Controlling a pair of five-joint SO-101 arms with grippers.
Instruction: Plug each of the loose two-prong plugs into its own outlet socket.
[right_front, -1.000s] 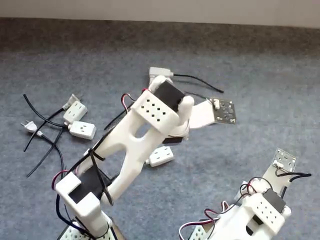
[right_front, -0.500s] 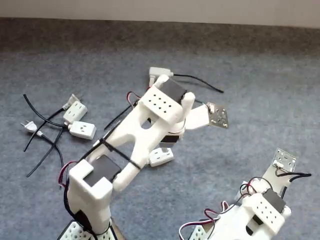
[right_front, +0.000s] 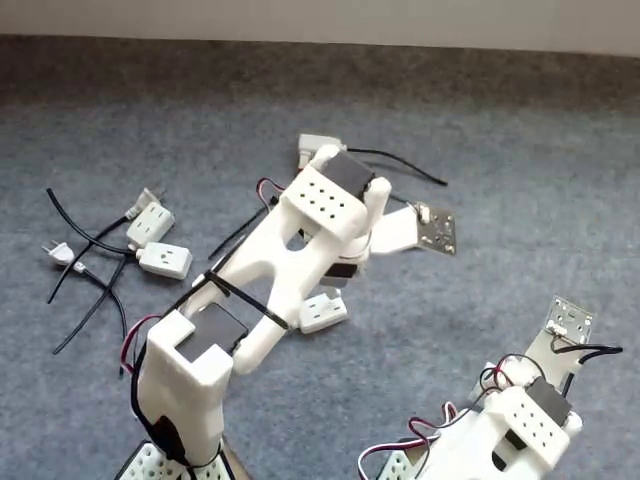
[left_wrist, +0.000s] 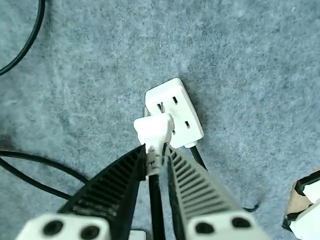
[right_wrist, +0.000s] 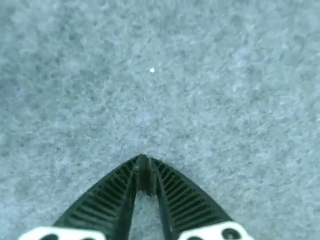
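Plug clamped in left tool, jaws narrow on its neck, body overlapping outlet just ahead of tips; seating unclear. Over last second left arm lowered, wrist shifting, likely lining plug on socket. Right tool closed, empty, on the carpet.

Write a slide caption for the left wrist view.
Left tool grips a white plug at a white outlet block.

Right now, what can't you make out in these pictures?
- Left wrist view: whether the plug's prongs sit in the outlet; a prong shows over the outlet's face, but its height is unclear.
- High view: the far outlet, partly behind the left arm.
- High view: the right arm's base, cut by the bottom edge.
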